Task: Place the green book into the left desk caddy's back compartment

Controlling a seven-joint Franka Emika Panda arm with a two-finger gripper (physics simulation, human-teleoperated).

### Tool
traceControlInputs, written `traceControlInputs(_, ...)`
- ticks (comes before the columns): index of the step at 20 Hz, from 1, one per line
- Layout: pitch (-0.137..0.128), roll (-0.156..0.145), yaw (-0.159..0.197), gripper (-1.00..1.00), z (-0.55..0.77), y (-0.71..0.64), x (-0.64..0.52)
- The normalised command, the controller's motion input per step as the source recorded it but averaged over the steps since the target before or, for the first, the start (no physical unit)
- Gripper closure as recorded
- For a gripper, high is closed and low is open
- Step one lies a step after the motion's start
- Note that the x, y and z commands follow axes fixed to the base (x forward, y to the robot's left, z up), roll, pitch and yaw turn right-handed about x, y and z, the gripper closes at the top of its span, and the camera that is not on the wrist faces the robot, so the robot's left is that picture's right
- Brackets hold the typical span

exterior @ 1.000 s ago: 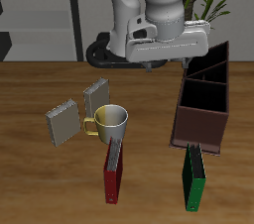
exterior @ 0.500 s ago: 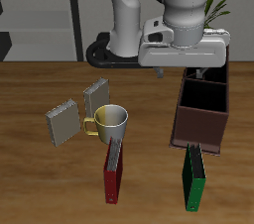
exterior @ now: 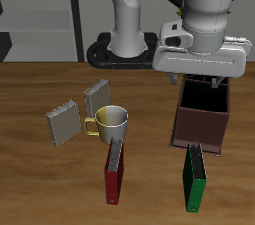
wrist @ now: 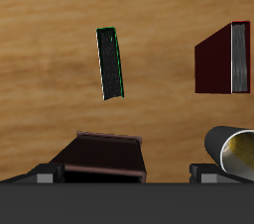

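We're at the reach-for-it stage: the green book (exterior: 194, 178) stands on its edge on the desk (exterior: 30, 169) close to the front edge, just in front of the left desk caddy (exterior: 202, 119), with a small gap between them. Nothing is holding it yet. The arm hangs high above the caddy, and the fingers (exterior: 207, 82) are spread wide open. From the wrist camera the book (wrist: 110, 62) shows as a thin dark strip with a green border, a bit skewed rather than square to the caddy (wrist: 99, 156).

To do this step well, we'd bring the hand forward until it's right over the book, turn the wrist to match that slight skew, keep the fingers wide enough to straddle the thin covers, then come straight down and pinch near the top edge around the middle of its length. It's thin and tall, so it probably tips easily if one finger touches first.

Also watch the red book (exterior: 115, 170) and the mug (exterior: 110, 121) farther along the desk; they're well apart, so not much risk there. The back compartment (exterior: 214, 88) is mostly hidden under the arm right now
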Motion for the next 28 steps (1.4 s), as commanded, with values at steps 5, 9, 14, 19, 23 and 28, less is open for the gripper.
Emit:
traceControlInputs(5,-0.028,-0.005,0.068,-1.00,0.01,0.07,0.21)
traceControlInputs(9,-0.043,-0.004,0.078,-1.00,-0.05,-0.08,0.19)
traceControlInputs(14,-0.071,-0.019,0.054,-1.00,-0.11,-0.02,0.12)
traceControlInputs(19,-0.056,-0.018,-0.019,-1.00,-0.21,-0.05,0.12)
traceControlInputs(23,-0.051,-0.003,0.009,-1.00,-0.35,0.11,0.14)
traceControlInputs(28,0.024,-0.020,-0.051,-1.00,-0.40,0.04,0.16)
